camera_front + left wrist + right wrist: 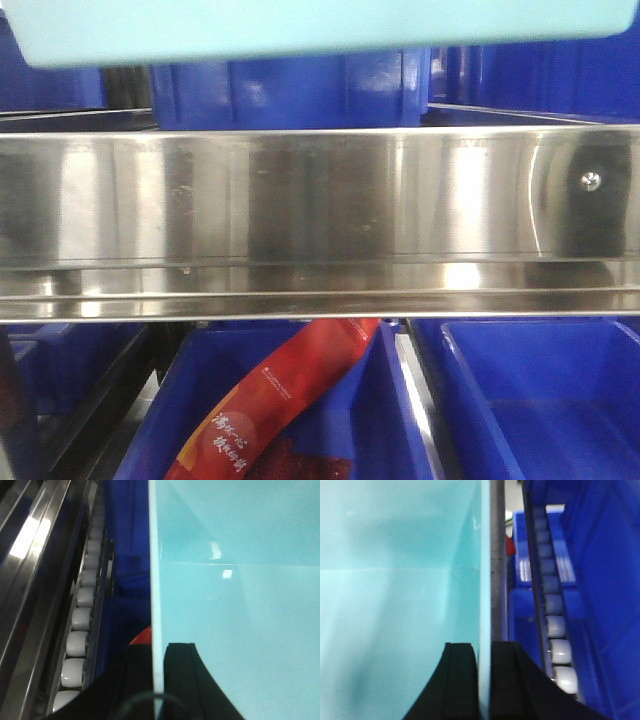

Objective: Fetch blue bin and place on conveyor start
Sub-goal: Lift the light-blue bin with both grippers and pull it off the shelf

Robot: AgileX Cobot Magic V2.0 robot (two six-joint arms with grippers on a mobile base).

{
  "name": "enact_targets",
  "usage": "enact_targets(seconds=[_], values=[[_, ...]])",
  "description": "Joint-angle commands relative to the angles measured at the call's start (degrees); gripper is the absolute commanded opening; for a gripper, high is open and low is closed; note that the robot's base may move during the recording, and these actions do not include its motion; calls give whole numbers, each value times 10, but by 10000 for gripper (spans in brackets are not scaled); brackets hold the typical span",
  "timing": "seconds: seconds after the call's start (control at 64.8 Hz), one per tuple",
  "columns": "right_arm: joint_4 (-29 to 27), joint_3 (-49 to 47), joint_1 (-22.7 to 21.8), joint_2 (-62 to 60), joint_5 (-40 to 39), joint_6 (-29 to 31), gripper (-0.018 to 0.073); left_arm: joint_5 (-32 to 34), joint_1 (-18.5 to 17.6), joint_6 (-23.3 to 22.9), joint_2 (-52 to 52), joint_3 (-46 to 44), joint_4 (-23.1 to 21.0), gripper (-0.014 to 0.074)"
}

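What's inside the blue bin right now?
Inside the blue bin, the wrist views show only bare turquoise inner surfaces at both ends. Its middle is out of frame.

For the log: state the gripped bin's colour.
The blue bin is pale turquoise; clearest in right wrist view.

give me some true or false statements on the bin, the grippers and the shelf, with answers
1. The left gripper is clamped on a wall of the blue bin. True.
2. The right gripper is open and holds nothing. False: it is shut on the bin's wall.
3. The bin rests on a black conveyor belt. False: no belt is in view; the bin shows above the steel shelf rail.
4. A red packet lies in a dark blue crate below that rail. True.
5. The bin is dark royal blue. False: it is pale turquoise.
6. In the left wrist view, white rollers run beside the bin. True.
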State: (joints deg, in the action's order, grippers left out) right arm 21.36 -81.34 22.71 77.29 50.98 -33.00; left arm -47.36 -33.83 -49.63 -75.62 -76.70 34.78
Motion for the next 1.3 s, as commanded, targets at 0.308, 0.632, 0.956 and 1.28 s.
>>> enact_targets(seconds=[0.308,0.632,0.956,1.28], values=[[54,8,5,-25,-49,-11,-162,-10,-6,-19,38,-17,37,-111],[54,8,5,-25,-69,-11,-162,-10,0,-19,38,-30,37,-111],[54,8,5,-25,-89,-11,-162,-9,0,-19,38,-30,37,-111],[54,8,5,-25,-165,-11,-162,-9,0,-19,38,-30,37,-111]])
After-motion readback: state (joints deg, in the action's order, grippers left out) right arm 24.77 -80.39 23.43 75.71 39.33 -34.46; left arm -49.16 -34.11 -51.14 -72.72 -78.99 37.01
